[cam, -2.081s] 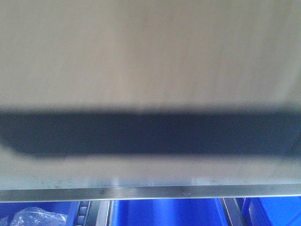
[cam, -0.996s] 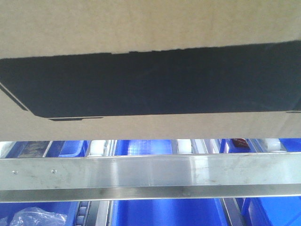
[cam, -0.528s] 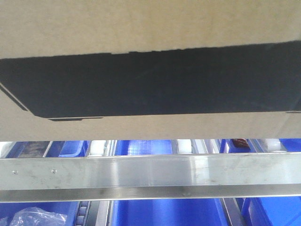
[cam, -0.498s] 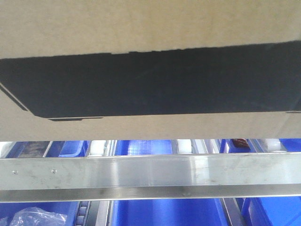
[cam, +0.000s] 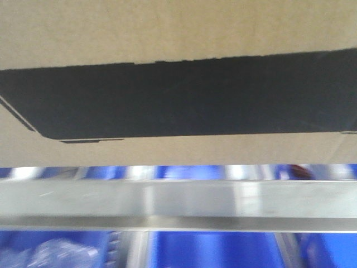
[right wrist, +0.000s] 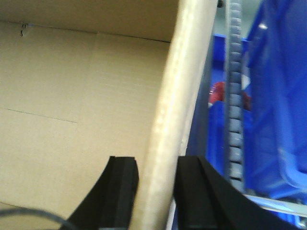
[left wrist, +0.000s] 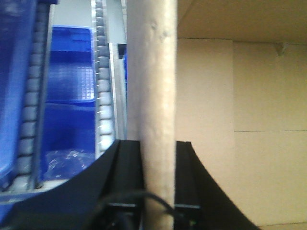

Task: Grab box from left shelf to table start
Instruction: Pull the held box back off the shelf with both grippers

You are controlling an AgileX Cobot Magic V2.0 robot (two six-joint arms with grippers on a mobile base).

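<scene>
Blue plastic bins (cam: 212,251) fill the bkgd; grey roller tracks (left wrist: 101,72) betw. them; blurred, maybe a clear bag (cam: 61,251).

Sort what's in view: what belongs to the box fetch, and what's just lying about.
Job in hand: box; shelf rail; left jaws and right jaws, each shut on a box wall.
Lying about: blue bins; roller tracks; crumpled clear plastic, blurred; small red item.

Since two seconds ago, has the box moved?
Yes, upward: the box earlier hid most of the shelf rail; now its bottom edge sits clear above it.
</scene>
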